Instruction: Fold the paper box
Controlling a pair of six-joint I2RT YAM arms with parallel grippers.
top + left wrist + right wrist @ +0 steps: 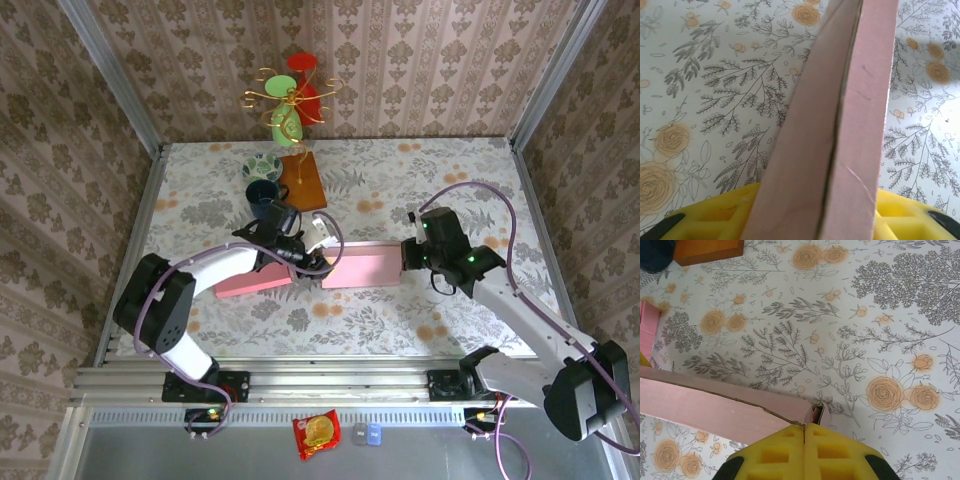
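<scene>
The pink paper box lies across the middle of the table, in two separate pieces, one to the left and one to the right. My left gripper sits at the left end of the right piece. In the left wrist view a doubled pink wall stands between the gripper's yellow pads. They are not pressing it. My right gripper is at the box's right end. Its pads meet on the thin edge of the pink panel, beside a small curled flap.
Behind the box stand a brown wooden block, a dark blue cup and a patterned bowl. Further back is a wire stand with red and green pieces. A red snack packet lies below the table's front rail.
</scene>
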